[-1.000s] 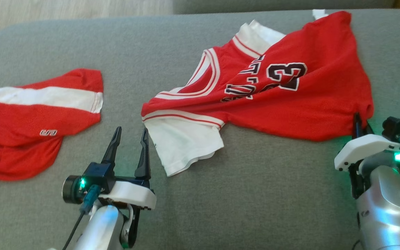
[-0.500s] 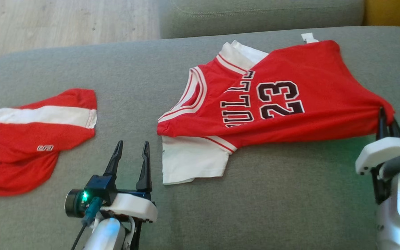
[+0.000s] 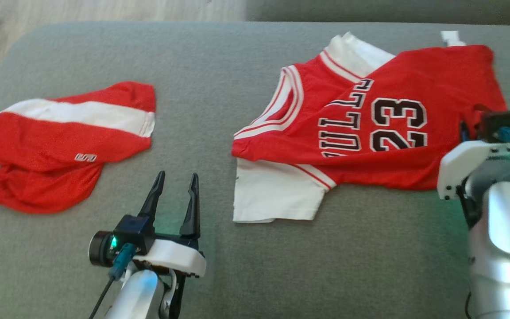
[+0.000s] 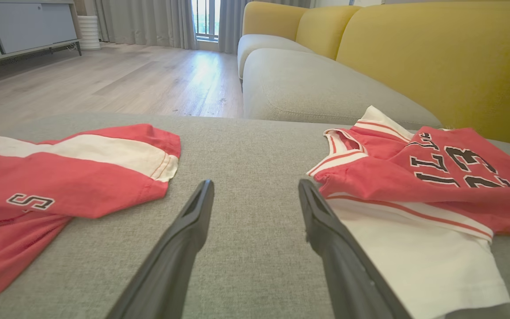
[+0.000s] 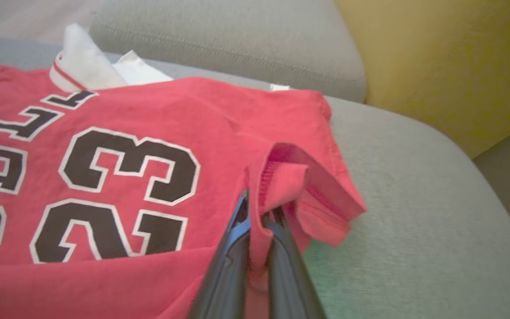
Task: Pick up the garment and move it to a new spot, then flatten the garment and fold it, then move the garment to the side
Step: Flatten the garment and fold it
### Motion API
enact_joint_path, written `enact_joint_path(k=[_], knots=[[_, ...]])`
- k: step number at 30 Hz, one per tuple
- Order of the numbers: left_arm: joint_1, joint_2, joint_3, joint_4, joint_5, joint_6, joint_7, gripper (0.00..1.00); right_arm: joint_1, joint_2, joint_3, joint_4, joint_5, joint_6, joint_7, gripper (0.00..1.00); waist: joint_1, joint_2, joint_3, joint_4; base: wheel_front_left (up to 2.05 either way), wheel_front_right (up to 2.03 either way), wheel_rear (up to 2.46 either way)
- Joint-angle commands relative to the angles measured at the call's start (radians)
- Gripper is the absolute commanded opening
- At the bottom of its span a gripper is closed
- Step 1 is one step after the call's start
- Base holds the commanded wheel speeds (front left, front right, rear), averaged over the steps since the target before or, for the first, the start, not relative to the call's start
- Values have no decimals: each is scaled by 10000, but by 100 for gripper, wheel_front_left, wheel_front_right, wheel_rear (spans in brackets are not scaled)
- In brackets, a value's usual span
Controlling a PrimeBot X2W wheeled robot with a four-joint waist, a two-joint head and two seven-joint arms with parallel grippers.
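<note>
Since half a second ago the right gripper [image 5: 258, 217] has carried the pinched hem corner [image 5: 290, 177] inward. The cloth then stretched taut away from the jersey now stands doubled back over the red body, beside the "23". The head camera has also shifted, so the change of framing is not logged as movement of the items.

Grey cushion [image 3: 219, 66]: carries everything and lies under both sets of jaws.

Jersey [image 3: 361, 128]: red with white trim, lettering and "23" facing up. It lies on the cushion ahead and to the left of the right jaws, and to the right of the left jaws. Its near right edge is lifted where it is held; the rest rests on the cushion, rumpled along the near side.

Second red garment [image 3: 60, 141]: banded in white and bunched, to the left of the left jaws and clear of them.

White sleeve [image 3: 272, 195]: projects from under the jersey's near edge, just right of the left jaws — apart from them in the head view.

Right jaws: closed tight on the hem corner, with cloth pinched between the tips.

Left gripper [image 3: 177, 175]: jaws spread wide with nothing between them, low over bare cushion between the two garments.
</note>
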Motion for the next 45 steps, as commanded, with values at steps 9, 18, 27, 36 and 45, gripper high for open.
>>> enact_joint_path(k=[9, 18, 27, 36, 45], knots=[[-507, 7, 186, -171, -49, -104, -95, 100, -1218, -28, 313, 2209, -194, 69, -326, 100, -1, 0, 344, 379, 0, 0, 0], [-480, 6, 414, -211, 14, -71, -95, 100, -1393, -28, 1734, 2910, 1582, 69, -2630, 100, -1, 0, 54, -499, 0, 0, 0], [-166, 3, 628, -525, -70, -86, -95, 100, 255, -28, 2173, 678, 3081, 69, -3893, 100, -1, 0, -463, -1373, 0, 0, 0], [152, -1, 571, -741, -243, -95, -95, 100, 2823, -28, 1816, -2046, 3985, 69, -4072, 100, -1, 0, -776, -1697, 0, 0, 0], [253, -2, 358, -779, -379, -119, -95, 100, 3301, -28, 1778, -2924, 4264, 69, -3780, 100, -1, 0, -844, -1630, 0, 0, 0]])
